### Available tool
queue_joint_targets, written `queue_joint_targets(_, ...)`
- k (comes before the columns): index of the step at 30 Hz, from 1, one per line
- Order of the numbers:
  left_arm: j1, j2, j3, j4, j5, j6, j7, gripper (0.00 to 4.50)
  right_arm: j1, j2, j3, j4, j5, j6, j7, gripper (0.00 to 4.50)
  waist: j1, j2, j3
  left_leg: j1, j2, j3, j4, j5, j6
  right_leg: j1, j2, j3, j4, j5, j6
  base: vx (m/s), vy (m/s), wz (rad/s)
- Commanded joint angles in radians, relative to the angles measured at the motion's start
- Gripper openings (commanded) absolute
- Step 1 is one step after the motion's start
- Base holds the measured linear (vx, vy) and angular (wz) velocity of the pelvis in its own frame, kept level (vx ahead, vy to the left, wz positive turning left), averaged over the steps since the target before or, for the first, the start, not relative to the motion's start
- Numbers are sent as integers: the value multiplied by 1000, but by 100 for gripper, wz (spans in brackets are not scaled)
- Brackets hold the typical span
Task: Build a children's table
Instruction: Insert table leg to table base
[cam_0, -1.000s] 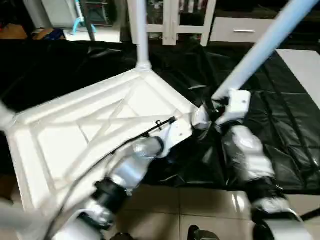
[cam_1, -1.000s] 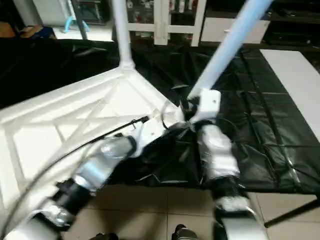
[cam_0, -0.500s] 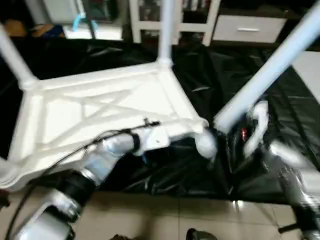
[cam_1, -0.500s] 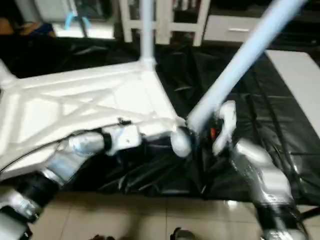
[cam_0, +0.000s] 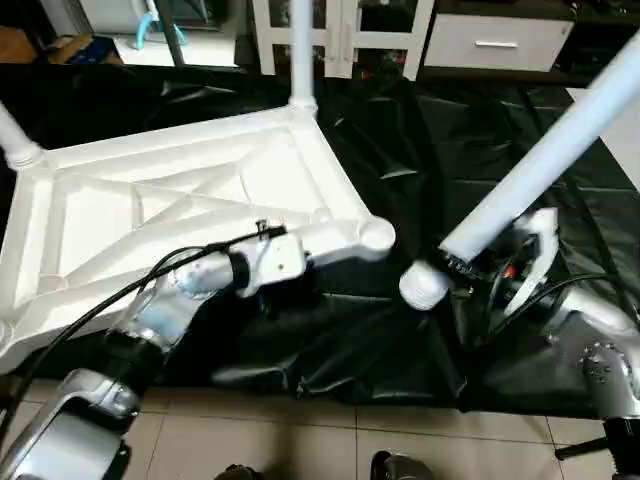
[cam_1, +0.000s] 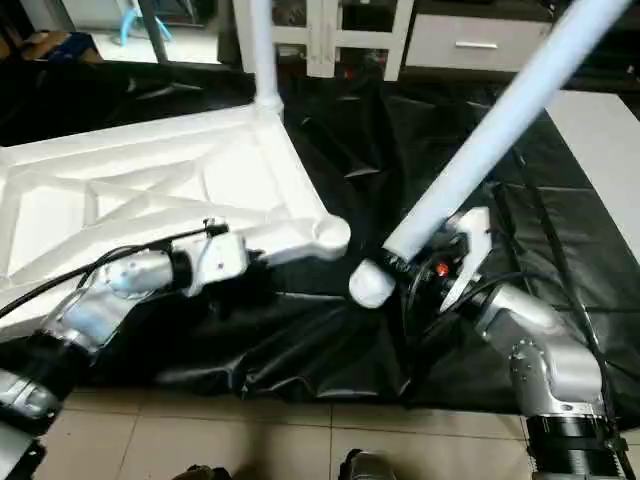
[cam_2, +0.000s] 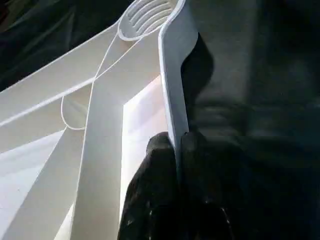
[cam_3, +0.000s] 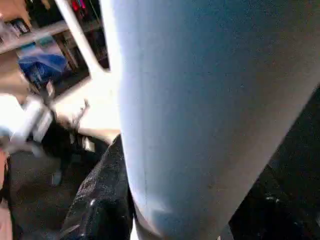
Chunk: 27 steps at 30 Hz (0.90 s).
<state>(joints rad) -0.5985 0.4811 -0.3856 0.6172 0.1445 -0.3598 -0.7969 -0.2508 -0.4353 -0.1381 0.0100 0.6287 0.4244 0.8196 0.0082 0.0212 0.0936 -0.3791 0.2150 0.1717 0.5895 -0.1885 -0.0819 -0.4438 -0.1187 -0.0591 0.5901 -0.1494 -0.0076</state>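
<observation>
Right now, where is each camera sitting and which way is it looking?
Left and right eye views: on the head, looking down past both silver forearms at the table top and loose leg.
Left wrist view: on the left wrist, looking along the left gripper pinching the top's rim.
Right wrist view: on the right wrist, facing the leg held by the right gripper.
Shared: the empty corner socket shows in head and left wrist views.

Left tool (cam_2: 177, 150) pinched closed, forearm reaching forward, right tool (cam_0: 478, 272) clamped, wrist bent inward
</observation>
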Motion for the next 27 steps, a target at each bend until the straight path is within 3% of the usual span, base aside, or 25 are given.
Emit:
queue_joint_targets(1,-17,27,17,35,18,-86,0,0,-12,5,-28,-55,5,-10,-42,184,9,-12,-99,15,1,20,-54,-84,133,75,-3,22,-42,-111,-250,0,0,0)
queue_joint_targets(2,-33,37,18,70,30,-110,13,0,-12,13,-36,-70,6,-9,-58,184,9,-11,-98,14,0,20,-55,-100,119,73,-2,22,-42,-127,-243,0,0,0)
queue_joint_targets(3,-61,54,30,129,39,-171,44,0,-7,30,-48,-104,19,-2,-83,184,10,-5,-96,14,-3,19,-58,-153,76,74,-2,23,-46,-182,-217,0,0,0)
queue_joint_targets(6,-66,47,67,135,-12,-181,18,0,3,38,-50,-123,20,0,-106,184,8,-6,-101,11,-5,15,-62,-182,31,77,0,28,-47,-210,-187,0,0,0)
queue_joint_targets(8,-58,38,100,112,-75,-150,-37,0,16,46,-52,-142,27,5,-118,184,8,-5,-101,14,-6,17,-61,-188,24,73,2,32,-48,-206,-192,0,0,0)
queue_joint_targets(9,-36,18,150,54,-179,-76,-113,51,39,57,-54,-162,31,9,-130,184,11,-3,-104,14,-7,20,-59,-168,23,74,2,35,-42,-165,-213,0,0,0)
queue_joint_targets(13,-23,-2,181,21,-267,-53,-155,79,67,76,-57,-172,13,4,-176,184,21,2,-109,16,-6,23,-53,-134,45,71,5,35,-32,-69,-268,0,0,0)
queue_joint_targets(15,-45,-6,207,30,-314,-38,-163,102,66,85,-63,-179,-3,19,-228,184,30,-5,-106,15,-11,24,-52,-150,49,74,9,34,-34,-103,-252,0,0,0)
queue_joint_targets(17,-51,-7,217,32,-327,-31,-166,102,64,86,-64,-181,-10,26,-244,184,33,-3,-102,17,-11,24,-54,-177,35,74,6,35,-40,-175,-223,0,0,0)
queue_joint_targets(20,-66,-28,291,-5,-377,107,-129,102,61,58,-29,-201,-67,38,-262,184,34,2,-101,21,-12,23,-56,-202,0,73,7,35,-45,-246,-190,0,0,0)
queue_joint_targets(23,-60,-59,335,-103,-470,249,-95,131,64,36,3,-223,-93,52,-253,184,35,3,-101,19,-11,22,-55,-199,-5,74,8,36,-43,-229,-203,0,0,0)
queue_joint_targets(24,-48,-100,349,-252,-594,432,-27,140,54,11,38,-251,-106,86,-252,184,38,1,-102,18,-7,21,-52,-197,-9,77,7,37,-34,-217,-214,0,0,0)
queue_joint_targets(25,-34,-133,326,-350,-659,492,2,153,37,-15,74,-264,-128,117,-252,184,40,0,-100,19,-8,22,-51,-199,0,72,8,37,-41,-225,-214,0,0,0)
queue_joint_targets(26,-26,-170,305,-422,-708,537,39,166,19,-38,107,-276,-138,153,-249,184,39,-6,-99,12,-9,21,-51,-198,1,78,10,36,-38,-237,-215,0,0,0)
queue_joint_targets(27,-20,-227,269,-506,-765,579,71,166,-12,-71,152,-290,-147,220,-242,184,43,-5,-99,15,-6,22,-49,-189,2,77,10,37,-39,-238,-213,0,0,0)
